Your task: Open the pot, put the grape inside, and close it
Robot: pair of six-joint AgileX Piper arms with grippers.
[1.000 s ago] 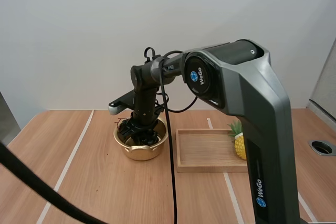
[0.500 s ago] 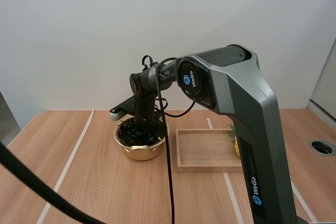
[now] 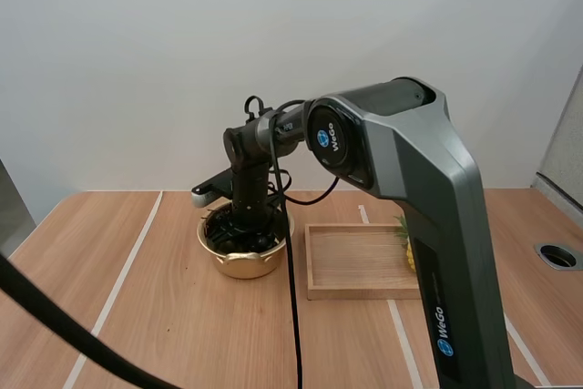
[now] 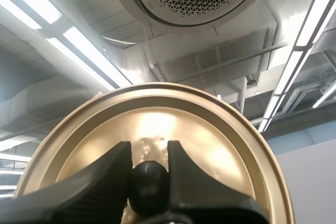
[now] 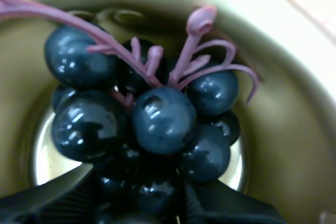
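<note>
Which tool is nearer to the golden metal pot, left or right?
Right. The right tool is down inside the golden metal pot, gripping the bunch of dark grapes. The left tool holds the round golden lid by its black knob, away from the pot.

So the right arm (image 3: 401, 189) reaches forward, wrist bent down (pretty much vertical), and the right gripper (image 5: 139, 203) has its fingers (image 5: 52, 195) pressed on either side of the grapes (image 5: 163, 119). Meanwhile the left gripper (image 4: 148, 153) is tipped upward, tips pinching the lid knob (image 4: 148, 184).
</note>
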